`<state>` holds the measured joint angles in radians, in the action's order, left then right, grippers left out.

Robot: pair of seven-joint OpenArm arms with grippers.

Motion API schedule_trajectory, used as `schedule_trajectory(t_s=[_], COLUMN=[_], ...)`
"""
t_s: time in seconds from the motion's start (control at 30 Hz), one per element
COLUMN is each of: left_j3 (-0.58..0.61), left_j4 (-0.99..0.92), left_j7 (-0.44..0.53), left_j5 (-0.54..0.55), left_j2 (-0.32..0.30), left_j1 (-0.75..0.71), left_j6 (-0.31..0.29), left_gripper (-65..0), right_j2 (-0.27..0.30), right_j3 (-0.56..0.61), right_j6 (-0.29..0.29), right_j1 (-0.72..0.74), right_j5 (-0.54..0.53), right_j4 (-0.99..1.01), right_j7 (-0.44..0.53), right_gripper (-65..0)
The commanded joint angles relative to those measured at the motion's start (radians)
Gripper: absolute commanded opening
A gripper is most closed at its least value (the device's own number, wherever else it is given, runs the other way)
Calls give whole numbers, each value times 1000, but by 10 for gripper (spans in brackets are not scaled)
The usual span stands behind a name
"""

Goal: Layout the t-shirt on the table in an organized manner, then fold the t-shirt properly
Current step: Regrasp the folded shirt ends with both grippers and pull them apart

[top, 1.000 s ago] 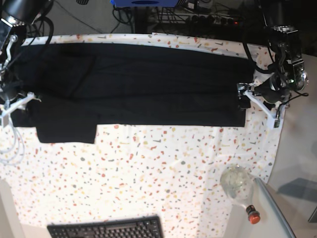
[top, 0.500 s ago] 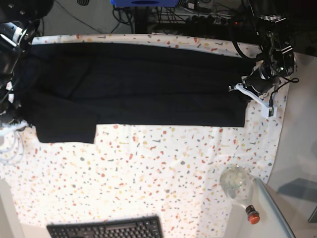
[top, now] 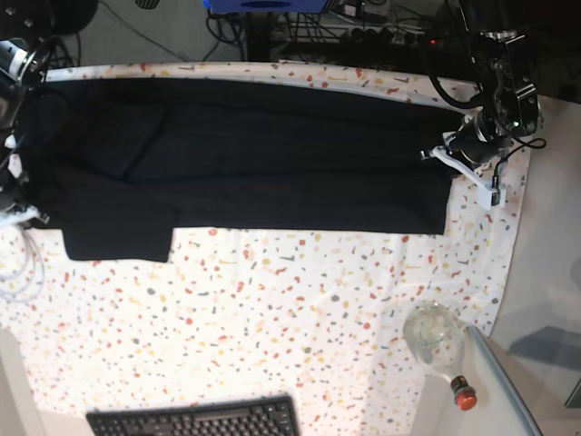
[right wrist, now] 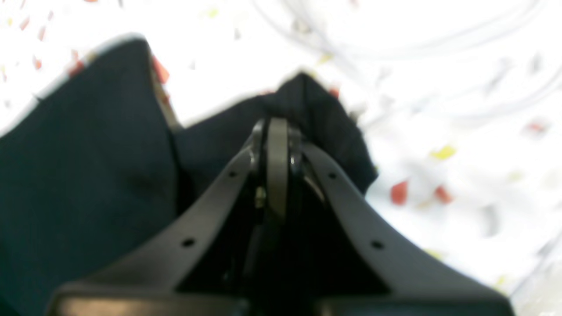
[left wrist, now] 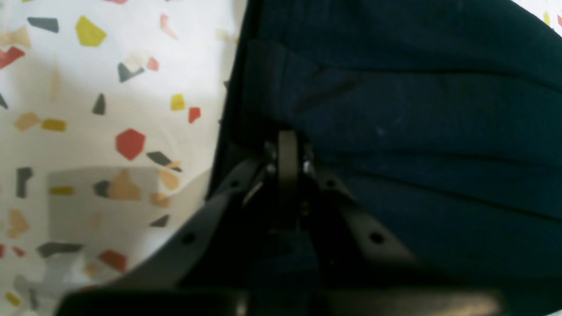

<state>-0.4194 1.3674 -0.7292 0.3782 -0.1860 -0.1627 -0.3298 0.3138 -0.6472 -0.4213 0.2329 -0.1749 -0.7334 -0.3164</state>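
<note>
White cloth flecked with red, yellow and grey is covering the table (top: 272,309), and it is filling most of the base view. The black t-shirt (top: 245,154) is lying across the far part of the table as a long, flat band that is reaching almost from one side edge to the other. One squared flap of it is hanging lower toward the near side at that view's left end, while the rest of its near edge is running fairly straight.

The left gripper (top: 447,153) is sitting at the shirt's end on the base view's right. In the left wrist view the left gripper (left wrist: 287,145) is showing its jaws pressed together, and they are clamping the fabric just inside the shirt's edge, where soft folds are running across the cloth.

The right gripper (right wrist: 276,131) is working at the opposite end. In the right wrist view, which is blurred, its jaws are closed together on a small raised peak of the black fabric, and the speckled cloth is showing beyond it.

A clear round bottle (top: 436,341) with a red cap is lying near the table's near right corner. A black keyboard (top: 195,421) is sitting at the near edge, well apart from the shirt.
</note>
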Motion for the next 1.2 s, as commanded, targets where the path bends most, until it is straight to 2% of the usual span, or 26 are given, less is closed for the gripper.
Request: schedule_trajectory(t_s=[0.0, 0.1, 0.2, 0.33, 0.4, 0.6, 0.83, 1.03, 1.13, 1.17], left_j3=[-8, -43, -80, -91, -91, -92, -92, -92, -92, -92], left_j4=[47, 82, 79, 83, 80, 60, 59, 59, 59, 59], left_j7=[18, 18, 20, 20, 20, 20, 20, 20, 20, 20], left_j5=[18, 18, 17, 18, 14, 17, 18, 18, 18, 18], left_j2=[-13, -13, -10, -14, -16, -39, -45, -45, -45, -45], left_j1=[4, 2, 12, 12, 4, -7, -11, -13, -13, -13], left_j6=[-4, -4, -5, -5, -5, -5, -5, -5, -5, -5], left_gripper=[-650, -650, -650, -650, -650, -650, -650, -650, -650, -650], right_j2=[-3, -54, -52, -52, -48, -46, -34, -25, 0, 3], right_j3=[-1, 23, 120, 158, 160, 165, 165, 165, 165, 166], right_j6=[-8, -8, -8, -8, -8, -4, -3, -3, -1, 22], right_j1=[10, 0, 53, 125, 158, 182, 187, 188, 190, 190], right_j5=[-16, -13, -13, -13, -13, -12, -12, -12, -12, -12], right_j4=[-76, -216, -203, -82, -22, 73, 197, 199, 199, 199], right_j7=[26, 21, -22, -31, -31, -26, 125, 132, 132, 132], right_gripper=[-650, -650, -650, -416, -360, -359, -359, -359, -359, -357])
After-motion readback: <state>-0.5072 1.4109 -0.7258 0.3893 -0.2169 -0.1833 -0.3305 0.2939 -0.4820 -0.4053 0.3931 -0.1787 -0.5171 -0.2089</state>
